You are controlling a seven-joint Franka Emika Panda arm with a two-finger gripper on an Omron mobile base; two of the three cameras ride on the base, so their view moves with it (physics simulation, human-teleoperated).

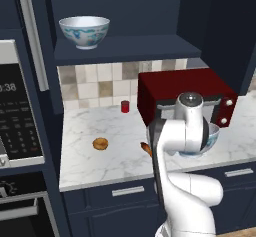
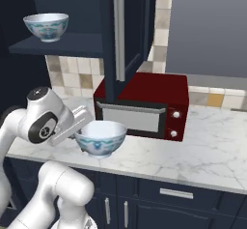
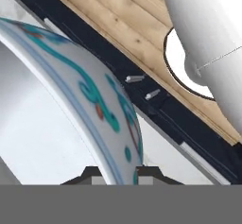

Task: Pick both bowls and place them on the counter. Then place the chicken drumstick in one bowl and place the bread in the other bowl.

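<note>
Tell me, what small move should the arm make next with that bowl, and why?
Probably lower the held bowl onto the counter and then open the jaws. The gripper is clamped on the bowl's rim, and the bowl seems to hang at or just above the marble by the red oven. The other bowl sits on the shelf, waiting its turn.

Red microwave (image 1: 185, 93) blocks counter (image 1: 100, 163) right; left open.

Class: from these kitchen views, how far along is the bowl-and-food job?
Done: nothing settled yet. In hand: the tool is shut on one bowl's rim, at the counter. Left: set it down, fetch the shelf bowl, then put the drumstick and bread in separate bowls.
</note>
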